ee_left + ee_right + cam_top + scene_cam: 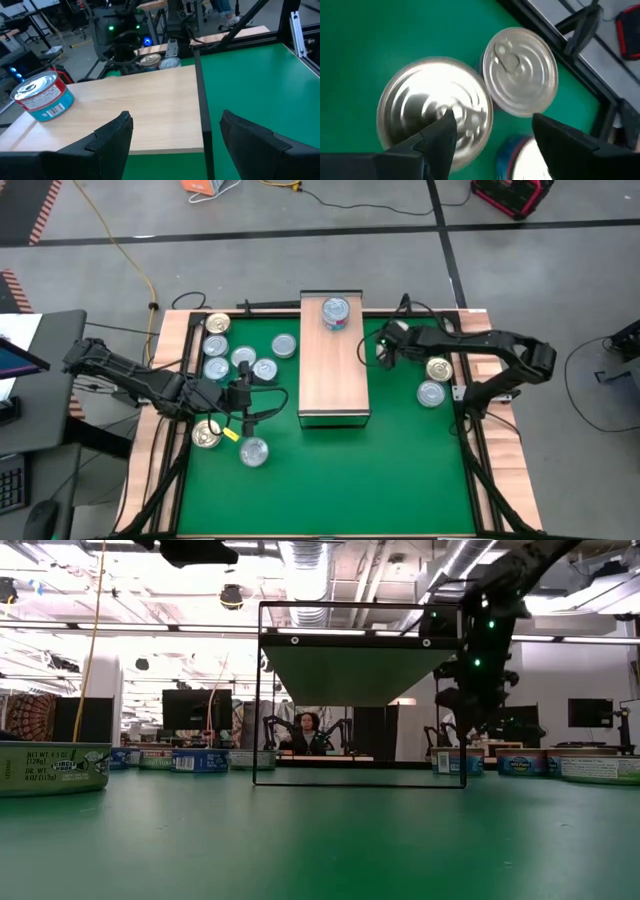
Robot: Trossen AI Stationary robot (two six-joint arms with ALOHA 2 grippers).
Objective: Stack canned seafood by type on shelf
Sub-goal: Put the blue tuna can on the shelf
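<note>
Our left gripper (249,396) is open wide and holds nothing; it sits high over the green mat (330,480), just beside the left long side of the shelf (335,375), and it points at the shelf; our right gripper (384,348) is open wide too and holds nothing; it hangs near the other long side of the shelf, toward the far end; we see one blue and red tin (335,312) standing on the far end of the shelf; six loose tins (243,357) lie in a bunch on the mat behind the left gripper; two near tins (254,451) lie on its other side; two right tins (431,393) lie close together past the right gripper.
</note>
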